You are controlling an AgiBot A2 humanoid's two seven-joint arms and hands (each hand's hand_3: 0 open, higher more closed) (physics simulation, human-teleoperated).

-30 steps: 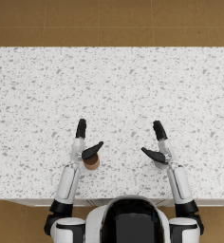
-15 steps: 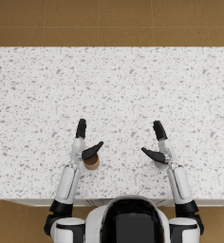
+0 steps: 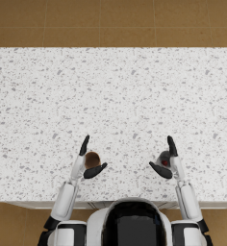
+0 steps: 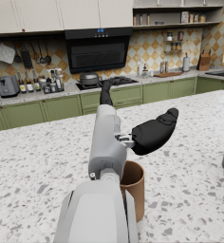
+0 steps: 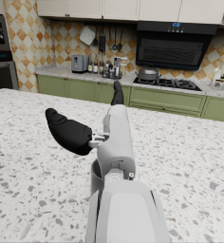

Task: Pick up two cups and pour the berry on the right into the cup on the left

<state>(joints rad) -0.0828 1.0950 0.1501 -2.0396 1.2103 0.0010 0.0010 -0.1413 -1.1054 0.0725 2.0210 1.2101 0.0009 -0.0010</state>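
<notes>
left hand (image 3: 88, 161) spread beside brown cup (image 3: 92, 160), no grip; right hand (image 3: 167, 161) spread by grey cup (image 3: 164, 158).

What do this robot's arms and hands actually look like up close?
Both arms are smooth white shells, rounded and tube-like, with a small dark screw dot near the wrist. Each ends in a dark, glossy black robot hand: left robot hand, right robot hand. No loose cables or markings show.

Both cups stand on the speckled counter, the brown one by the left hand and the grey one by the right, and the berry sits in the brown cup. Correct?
Not quite. The head view shows the red berry inside the grey cup by the right hand; the brown cup by the left hand looks empty. Both stand on the counter.
</notes>
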